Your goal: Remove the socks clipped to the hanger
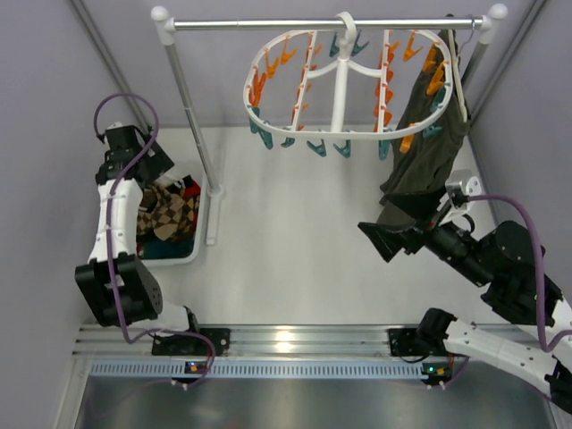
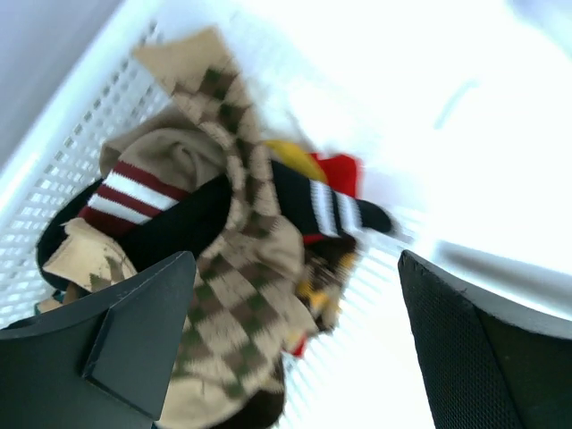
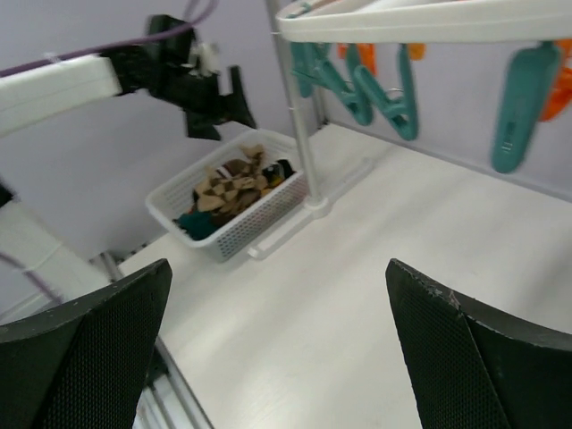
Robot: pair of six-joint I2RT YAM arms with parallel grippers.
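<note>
While the left gripper (image 2: 293, 290) hangs with jaws wide apart over the white basket (image 1: 203, 228) at the table's left edge, the socks (image 1: 168, 214) lie piled inside it. Farther right, the white peg hanger (image 1: 340, 85) hangs from the rail (image 1: 268, 25) with an olive garment (image 1: 424, 152) beside it. The right gripper (image 3: 277, 286) gapes empty below.
</note>
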